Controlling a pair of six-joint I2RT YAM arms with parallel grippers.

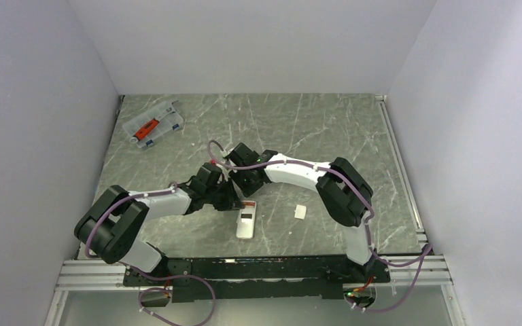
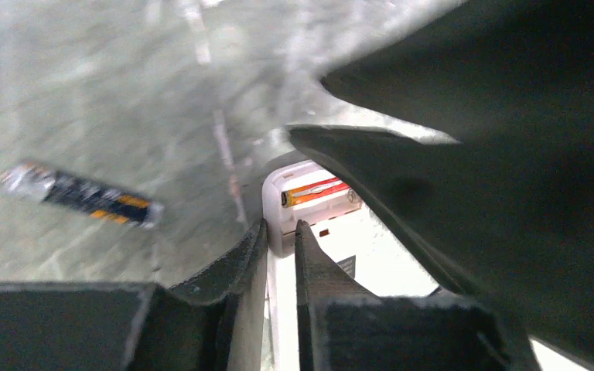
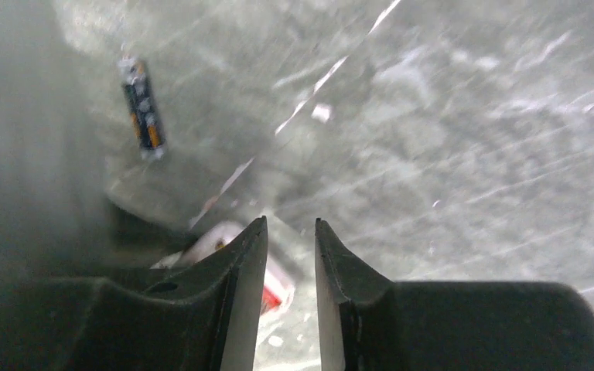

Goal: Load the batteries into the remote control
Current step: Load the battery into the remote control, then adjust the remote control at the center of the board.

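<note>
Seen from above: one remote control [image 1: 245,227] lies back-up near the 6 o'clock edge of the grey marbled table [image 1: 326,136]. Its long axis runs almost 12 to 6. Its open battery bay is the 12 o'clock end, which lies under both grippers.

Batteries, two in all:
- One battery [image 2: 319,191] sits in the bay, crosswise to the remote, roughly 9 to 3 in the left wrist view.
- A loose battery [image 2: 81,195] lies on the table at the remote's 9 o'clock in that view, well apart, with its axis about 10 to 4.

Left gripper [image 2: 280,228]: jaws drawn to a slit over the remote's long edge, with white showing in the slit. Whether it pinches the remote cannot be told.

Right gripper [image 3: 290,224]: jaws narrowly parted and holding nothing. In the left wrist view its dark fingers overhang the bay from 2 o'clock and hide the bay's right part.

Around the remote:
- One small white square piece [image 1: 300,211] lies at its 3 o'clock.
- One clear case [image 1: 153,124] with a red tool [image 1: 148,126] inside lies far off at 11 o'clock.
</note>
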